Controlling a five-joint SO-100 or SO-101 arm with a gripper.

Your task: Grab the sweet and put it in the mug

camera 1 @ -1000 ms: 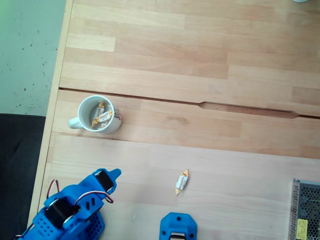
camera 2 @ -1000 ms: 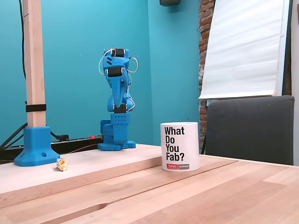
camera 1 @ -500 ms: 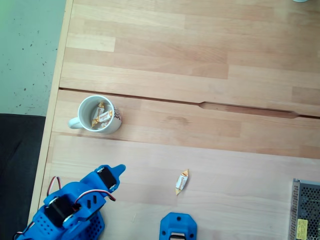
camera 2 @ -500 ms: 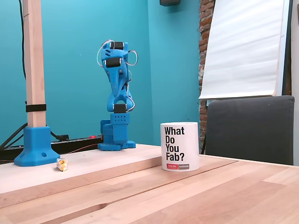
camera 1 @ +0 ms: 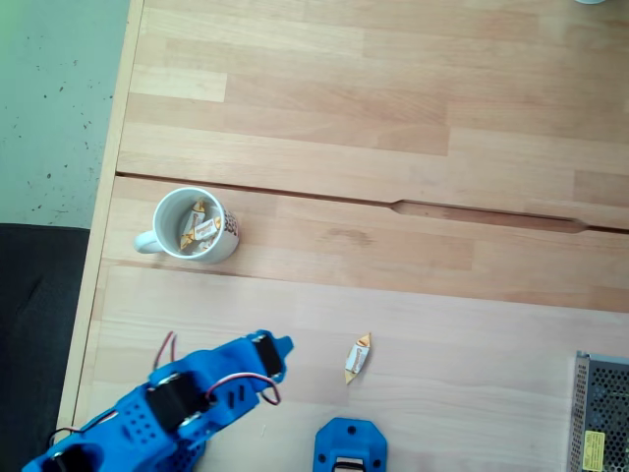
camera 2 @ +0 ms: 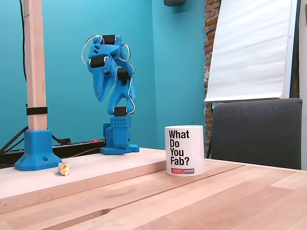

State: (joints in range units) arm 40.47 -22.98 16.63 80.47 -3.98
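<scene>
Lying near blue post base (camera 1: 350, 444): sweet (camera 1: 357, 357); mug (camera 1: 195, 225) apart.

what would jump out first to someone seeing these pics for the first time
The bright blue arm stands out most: in a fixed view it rises from its base against a teal wall, its gripper pointing down above the wooden table. Next comes the white mug printed "What Do You Fab?", which from above already holds wrapped candies. A lone sweet lies on the table just right of the gripper in the top-down fixed view.
</scene>
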